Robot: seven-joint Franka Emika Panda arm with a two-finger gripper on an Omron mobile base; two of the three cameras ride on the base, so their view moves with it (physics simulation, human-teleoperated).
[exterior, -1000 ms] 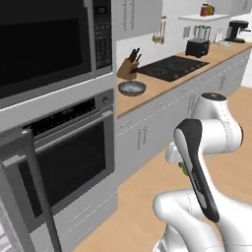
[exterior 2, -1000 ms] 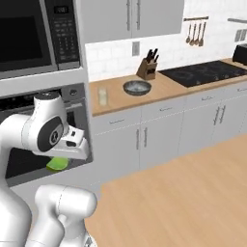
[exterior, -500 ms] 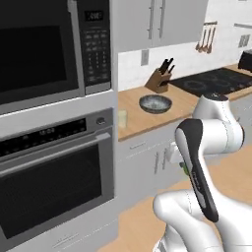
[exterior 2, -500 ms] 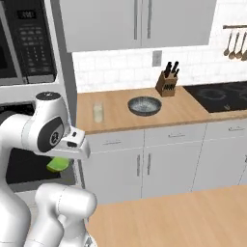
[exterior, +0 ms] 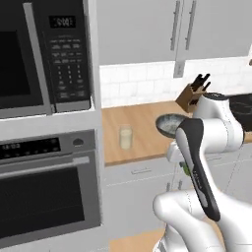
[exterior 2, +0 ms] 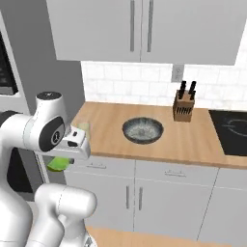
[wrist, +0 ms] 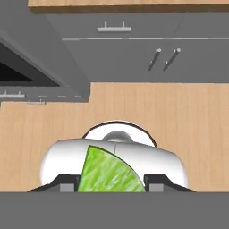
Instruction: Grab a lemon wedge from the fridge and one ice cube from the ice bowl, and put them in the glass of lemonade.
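1. In my hand view the gripper [wrist: 111,181] is clamped on the lemon wedge [wrist: 109,172], its green flesh filling the gap between the two dark fingertips [wrist: 67,182] and its pointed tip aimed away from the hand.
2. From the right base view I see the same lemon wedge [exterior 2: 59,163] as a green sliver hanging under the white wrist, low in front of the grey cabinet fronts [exterior 2: 159,193] and below counter height.
3. The glass of lemonade [exterior: 126,137] stands upright on the wooden counter [exterior: 142,123], near its left end, just right of the oven column [exterior: 49,177].
4. The ice bowl [exterior 2: 142,130] sits on the counter to the right of the glass and well apart from it, whitish speckled contents showing inside.
5. A knife block [exterior 2: 183,108] stands farther right and nearer the tiled wall, beyond the bowl.
6. Below the hand I see the wooden floor [wrist: 179,116] and the drawer handles [wrist: 115,28] of the cabinets.
7. I cannot make out single ice cubes in the bowl.
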